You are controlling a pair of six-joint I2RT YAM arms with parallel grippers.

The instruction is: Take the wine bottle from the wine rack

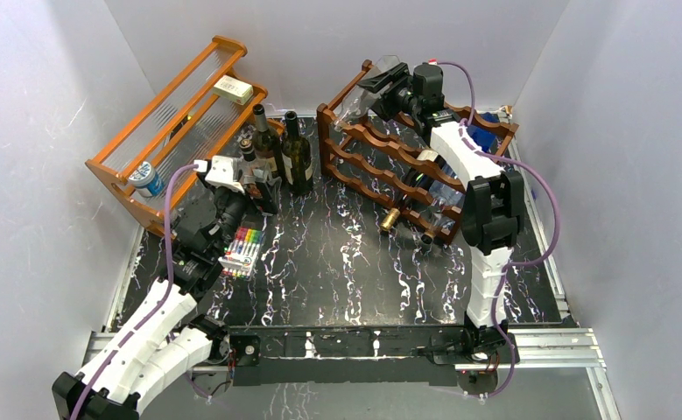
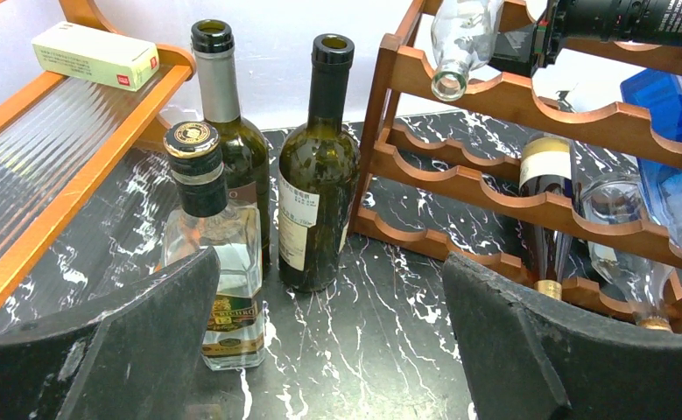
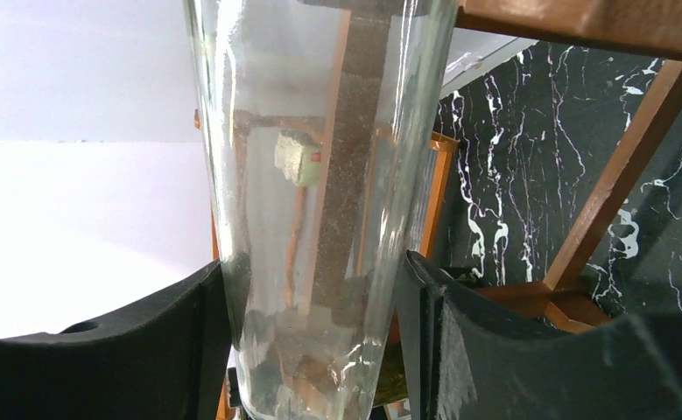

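Note:
The dark reddish-brown wine rack [image 1: 365, 159] stands at the back right and also shows in the left wrist view [image 2: 530, 105]. A clear glass wine bottle [image 1: 362, 102] lies tilted on its top tier, neck pointing down to the front left [image 2: 460, 35]. My right gripper [image 1: 391, 87] is at the rack's top, and its fingers press both sides of the clear bottle's body [image 3: 319, 175]. My left gripper [image 1: 263, 188] is open and empty, high over the table in front of the standing bottles [image 2: 333, 350].
Two dark green bottles [image 2: 315, 192] [image 2: 228, 131] and a clear liquor bottle [image 2: 210, 254] stand left of the rack. More bottles lie in the rack's lower tiers [image 1: 411, 203]. An orange shelf [image 1: 114, 166] holds a box [image 1: 232, 87]. A marker pack [image 1: 242, 252] lies near the left arm.

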